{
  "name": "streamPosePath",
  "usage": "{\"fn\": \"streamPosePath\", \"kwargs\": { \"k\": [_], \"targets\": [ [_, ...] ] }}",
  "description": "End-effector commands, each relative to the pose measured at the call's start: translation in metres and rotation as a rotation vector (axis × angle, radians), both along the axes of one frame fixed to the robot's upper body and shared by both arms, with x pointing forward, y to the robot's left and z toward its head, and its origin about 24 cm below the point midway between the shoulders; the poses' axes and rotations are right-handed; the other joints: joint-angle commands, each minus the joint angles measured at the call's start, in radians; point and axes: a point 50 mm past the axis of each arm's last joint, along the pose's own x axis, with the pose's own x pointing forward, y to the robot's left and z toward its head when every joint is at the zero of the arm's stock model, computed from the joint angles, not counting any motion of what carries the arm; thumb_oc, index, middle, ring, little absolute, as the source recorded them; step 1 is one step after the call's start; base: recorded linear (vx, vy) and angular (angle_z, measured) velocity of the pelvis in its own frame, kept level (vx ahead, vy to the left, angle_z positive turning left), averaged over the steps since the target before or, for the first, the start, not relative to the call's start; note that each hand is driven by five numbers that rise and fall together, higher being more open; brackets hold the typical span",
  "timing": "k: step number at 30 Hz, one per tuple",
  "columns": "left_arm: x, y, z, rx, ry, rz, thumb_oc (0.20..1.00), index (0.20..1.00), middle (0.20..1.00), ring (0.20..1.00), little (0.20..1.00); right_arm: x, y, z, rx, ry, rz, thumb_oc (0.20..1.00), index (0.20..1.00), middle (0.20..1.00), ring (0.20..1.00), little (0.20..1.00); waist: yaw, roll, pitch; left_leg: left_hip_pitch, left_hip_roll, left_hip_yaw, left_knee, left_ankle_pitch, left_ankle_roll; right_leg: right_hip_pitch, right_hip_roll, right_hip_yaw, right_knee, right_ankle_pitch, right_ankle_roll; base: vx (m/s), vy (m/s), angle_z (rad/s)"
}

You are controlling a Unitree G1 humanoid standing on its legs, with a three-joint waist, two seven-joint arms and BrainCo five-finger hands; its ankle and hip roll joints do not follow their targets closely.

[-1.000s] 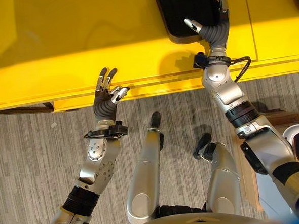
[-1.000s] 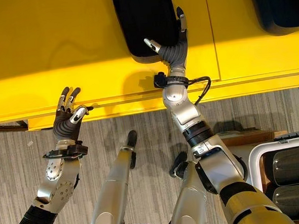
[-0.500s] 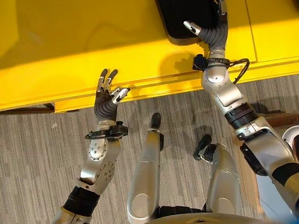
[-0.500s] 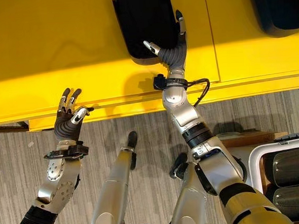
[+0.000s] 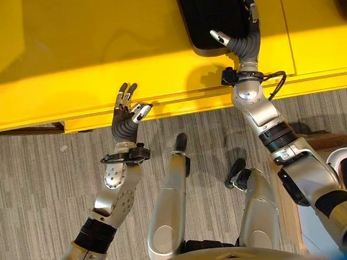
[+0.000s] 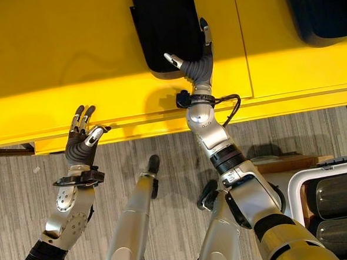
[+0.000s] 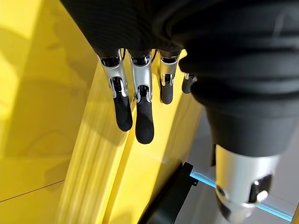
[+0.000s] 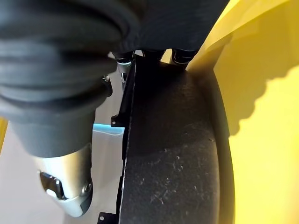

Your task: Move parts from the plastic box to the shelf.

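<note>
A black part lies on the yellow shelf, its rounded end toward the front edge. My right hand rests on it, straight fingers flat along its right side and the thumb spread out at its near end. In the right wrist view the part shows as a dark curved slab on the yellow surface. My left hand is open and empty, raised in front of the shelf's front edge with its fingers straight.
A second black part lies on the shelf further right. The white plastic box stands on the floor at the lower right, with black parts inside. A brown flat object lies beside it on the grey carpet.
My right hand and the black part under it have shifted slightly left and toward the shelf's front edge. The left hand stays where it was.
</note>
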Motion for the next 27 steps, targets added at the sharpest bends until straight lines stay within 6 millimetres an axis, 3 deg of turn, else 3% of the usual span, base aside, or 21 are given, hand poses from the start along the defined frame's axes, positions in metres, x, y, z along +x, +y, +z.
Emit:
{"fn": "streamPosePath", "kwargs": {
  "k": [1, 6, 14, 25, 26, 27],
  "targets": [
    [-0.006, -0.010, -0.005, 0.003, 0.014, -0.031, 1.000, 1.000, 1.000, 1.000, 1.000, -0.007, 0.019, -0.015, 0.014, 0.043, 0.087, 1.000, 1.000, 1.000, 1.000, 1.000, 0.039, 0.006, 0.039, -0.024, 0.024, 0.023, 0.043, -0.085, 0.015, 0.043, 0.023, 0.031, 0.009, -0.036, 0.017, 0.00, 0.000, 0.00],
    [-0.007, -0.009, -0.005, 0.004, 0.012, -0.022, 1.000, 1.000, 1.000, 1.000, 1.000, -0.013, 0.008, -0.003, 0.004, -0.039, 0.035, 1.000, 1.000, 1.000, 1.000, 1.000, 0.034, 0.002, 0.039, -0.020, 0.025, 0.025, 0.041, -0.086, 0.014, 0.045, 0.024, 0.032, 0.009, -0.038, 0.017, 0.00, 0.000, 0.00],
    [-0.008, -0.010, -0.004, 0.009, 0.005, -0.018, 1.000, 1.000, 1.000, 1.000, 1.000, -0.031, -0.029, 0.021, 0.029, -0.219, -0.124, 1.000, 1.000, 1.000, 1.000, 1.000, 0.012, -0.011, 0.039, -0.017, 0.029, 0.027, 0.045, -0.091, 0.015, 0.043, 0.026, 0.041, 0.015, -0.045, 0.017, 0.00, 0.000, 0.00],
    [-0.009, -0.009, -0.003, 0.017, -0.005, -0.015, 1.000, 1.000, 1.000, 1.000, 1.000, -0.049, -0.055, 0.024, -0.009, -0.313, -0.253, 1.000, 1.000, 1.000, 1.000, 1.000, -0.012, -0.023, 0.039, -0.010, 0.036, 0.032, 0.047, -0.093, 0.013, 0.044, 0.029, 0.048, 0.019, -0.049, 0.017, -0.01, 0.003, -0.01],
    [-0.009, -0.009, -0.002, 0.021, -0.011, -0.017, 1.000, 1.000, 1.000, 1.000, 1.000, -0.052, -0.056, 0.024, -0.026, -0.326, -0.257, 1.000, 1.000, 1.000, 1.000, 1.000, -0.015, -0.021, 0.039, -0.024, 0.037, 0.031, 0.037, -0.065, 0.019, 0.029, 0.028, 0.041, 0.015, -0.029, 0.009, 0.00, 0.000, 0.00],
    [-0.009, -0.009, -0.002, 0.021, -0.008, -0.017, 1.000, 1.000, 1.000, 1.000, 1.000, -0.052, -0.056, 0.024, -0.027, -0.323, -0.257, 1.000, 1.000, 1.000, 1.000, 1.000, -0.016, -0.024, 0.039, -0.010, 0.037, 0.031, 0.044, -0.090, 0.013, 0.043, 0.029, 0.049, 0.017, -0.047, 0.017, -0.08, 0.017, -0.02]
  ]
}}
